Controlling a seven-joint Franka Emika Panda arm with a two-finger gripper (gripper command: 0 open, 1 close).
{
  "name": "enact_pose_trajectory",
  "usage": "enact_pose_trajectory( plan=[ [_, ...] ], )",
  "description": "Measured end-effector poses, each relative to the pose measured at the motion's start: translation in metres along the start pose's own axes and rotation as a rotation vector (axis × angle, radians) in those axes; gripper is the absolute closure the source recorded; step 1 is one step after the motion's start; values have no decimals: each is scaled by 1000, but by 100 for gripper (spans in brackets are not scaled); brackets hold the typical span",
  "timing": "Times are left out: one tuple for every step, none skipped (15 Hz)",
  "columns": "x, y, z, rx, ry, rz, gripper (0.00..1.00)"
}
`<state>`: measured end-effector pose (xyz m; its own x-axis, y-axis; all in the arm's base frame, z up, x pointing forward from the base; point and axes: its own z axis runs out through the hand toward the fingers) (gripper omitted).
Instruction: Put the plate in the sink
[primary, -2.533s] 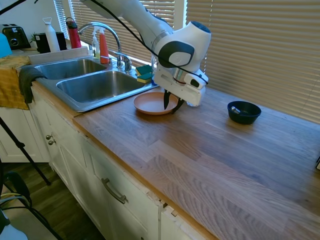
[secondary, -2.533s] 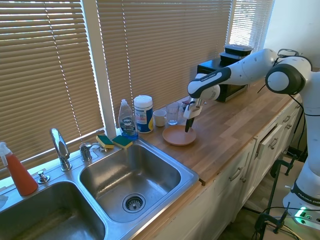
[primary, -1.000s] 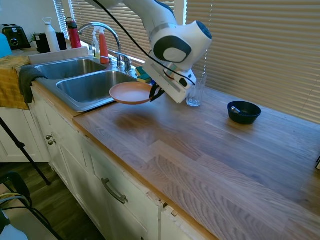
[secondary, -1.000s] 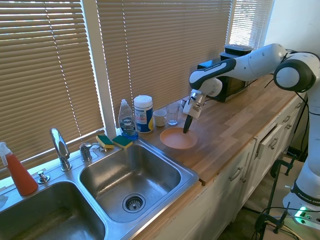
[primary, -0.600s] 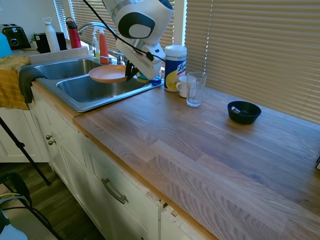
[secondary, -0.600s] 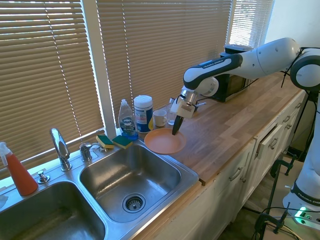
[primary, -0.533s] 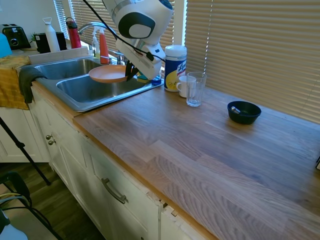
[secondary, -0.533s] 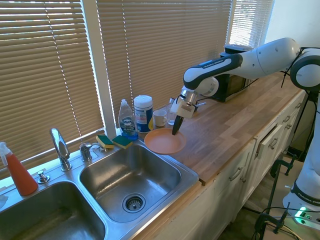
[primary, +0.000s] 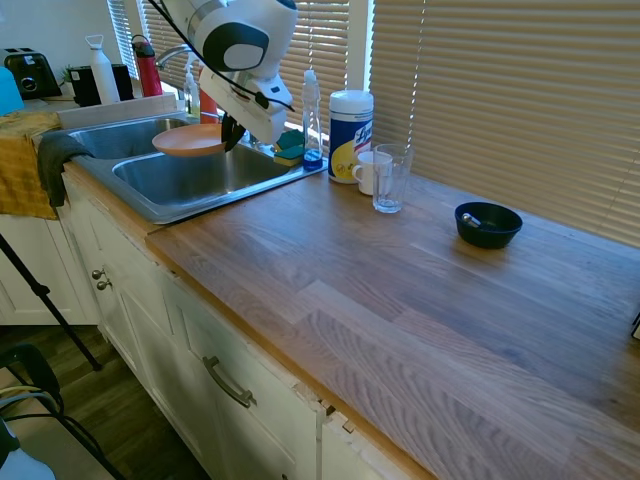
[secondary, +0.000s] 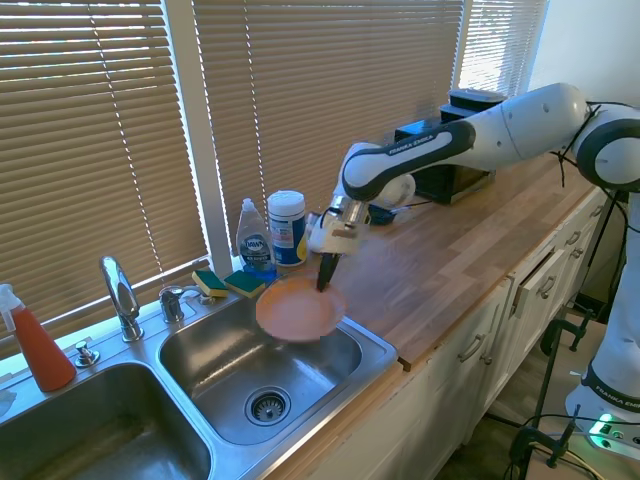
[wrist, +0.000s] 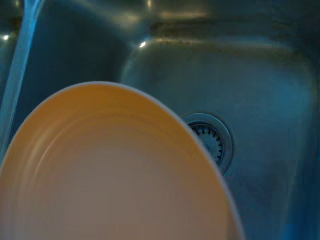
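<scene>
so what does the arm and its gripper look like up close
The arm is glossy white with rounded links and dark grey joint caps, one dark band bearing small white lettering. A black cable runs along it. The gripper has a white boxy body and slim black fingers.

You had the first exterior camera looking along the wooden counter (primary: 420, 300) from its front edge toward the shiny two-basin steel sink (primary: 190, 175). The second faced the window from above that sink (secondary: 260, 370). The wrist camera hung close over one basin's drain (wrist: 212, 142).
</scene>
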<state>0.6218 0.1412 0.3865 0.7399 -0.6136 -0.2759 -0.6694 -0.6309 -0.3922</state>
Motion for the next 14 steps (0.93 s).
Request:
enact_pose_trajectory(
  plan=[
    [-5, -11, 21, -35, 20, 1, 100],
    [-10, -21, 42, -68, 35, 2, 100],
    [-13, -30, 61, -100, 43, -2, 100],
    [-15, -38, 77, -127, 55, -4, 100],
    [-16, -44, 92, -151, 70, -4, 100],
    [-17, -51, 105, -175, 92, -2, 100],
    [-17, -57, 117, -200, 113, 4, 100],
    [-15, -61, 129, -226, 128, 12, 100],
    [-11, -64, 140, -251, 137, 19, 100],
    [-7, -67, 150, -276, 141, 28, 100],
    [-1, -68, 159, -306, 146, 37, 100],
    [5, -69, 168, -334, 150, 48, 100],
    [9, -71, 175, -352, 149, 55, 100],
    [12, -73, 182, -367, 142, 60, 0]
  ],
)
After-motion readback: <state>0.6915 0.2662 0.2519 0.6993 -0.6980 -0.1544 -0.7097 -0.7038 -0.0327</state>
